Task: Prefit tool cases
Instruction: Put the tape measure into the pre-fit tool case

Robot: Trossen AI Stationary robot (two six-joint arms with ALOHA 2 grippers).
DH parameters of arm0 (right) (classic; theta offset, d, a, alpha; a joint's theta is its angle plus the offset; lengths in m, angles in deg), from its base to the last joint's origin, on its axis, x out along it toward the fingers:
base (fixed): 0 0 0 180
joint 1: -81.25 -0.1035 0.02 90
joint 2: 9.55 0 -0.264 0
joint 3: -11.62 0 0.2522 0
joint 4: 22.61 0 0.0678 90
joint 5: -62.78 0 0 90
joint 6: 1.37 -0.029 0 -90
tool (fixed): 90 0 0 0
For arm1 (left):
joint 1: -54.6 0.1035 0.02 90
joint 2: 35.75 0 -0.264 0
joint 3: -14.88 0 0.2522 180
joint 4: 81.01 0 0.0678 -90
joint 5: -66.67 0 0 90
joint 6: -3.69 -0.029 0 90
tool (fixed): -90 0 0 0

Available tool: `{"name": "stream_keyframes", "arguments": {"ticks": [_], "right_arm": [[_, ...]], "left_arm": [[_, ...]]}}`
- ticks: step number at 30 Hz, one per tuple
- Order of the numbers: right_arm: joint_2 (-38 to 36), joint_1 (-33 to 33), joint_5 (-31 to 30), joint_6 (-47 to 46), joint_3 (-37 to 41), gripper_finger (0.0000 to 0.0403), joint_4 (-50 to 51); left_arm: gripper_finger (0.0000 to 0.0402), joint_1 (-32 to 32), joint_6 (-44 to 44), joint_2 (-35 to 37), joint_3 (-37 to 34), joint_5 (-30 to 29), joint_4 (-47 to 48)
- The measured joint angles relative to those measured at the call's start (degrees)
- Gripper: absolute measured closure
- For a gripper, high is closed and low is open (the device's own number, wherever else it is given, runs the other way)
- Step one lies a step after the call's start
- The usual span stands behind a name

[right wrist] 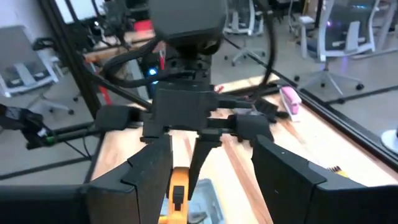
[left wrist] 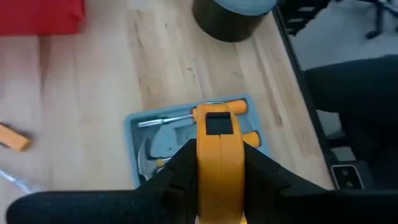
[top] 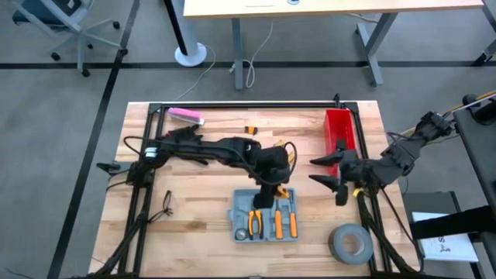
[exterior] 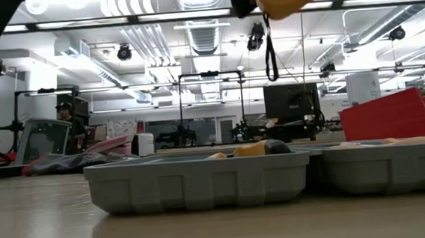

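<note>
The grey-blue tool case lies open on the wooden surface, near that surface's front edge and about midway along it. Bare wood lies to the left of the case as far as the black frame rail; to the right of the case, near the front corner, stands a grey tape roll. Inside the case, orange-handled tools lie side by side in the moulded slots, among them a screwdriver with a metal shaft.

The left gripper hangs high above the far edge of the case, its fingers pinching an orange tool with a black inset; in the low view that tool hangs high over the case's grey tray wall.

The right gripper hovers right of the case, between it and the red bin, its fingers spread wide and holding nothing.

The red bin stands behind and to the right of the case, along the surface's right edge; what is in it I cannot tell. A pink object lies far behind the case by the back rail, and a small orange piece lies on the bare wood behind the case.

No writing or brand can be read on any of these things.
</note>
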Motion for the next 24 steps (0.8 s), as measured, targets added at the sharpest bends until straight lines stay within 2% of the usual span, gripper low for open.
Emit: {"name": "stream_keyframes", "arguments": {"ticks": [5, 15, 21, 24], "right_arm": [[-2.15, -0.52, -0.06, 1.42, 0.00, 0.0201, -0.21], [-3.15, -0.50, 0.03, 0.35, 0.17, 0.0201, 3.88], [-3.02, -1.54, 0.09, -3.45, 0.20, 0.0201, 6.97], [-3.02, -2.87, 0.08, -3.49, 0.20, 0.0201, 6.70]], "left_arm": [[0.0327, -3.54, 2.99, 0.15, -0.29, -1.98, -2.34], [0.0327, -9.14, 12.04, 0.77, -8.74, -4.07, -28.13], [0.0327, -11.61, 16.67, 0.87, -15.46, -9.46, -38.82], [0.0327, -12.53, 19.38, 1.42, -19.84, -10.33, -44.12]]}}
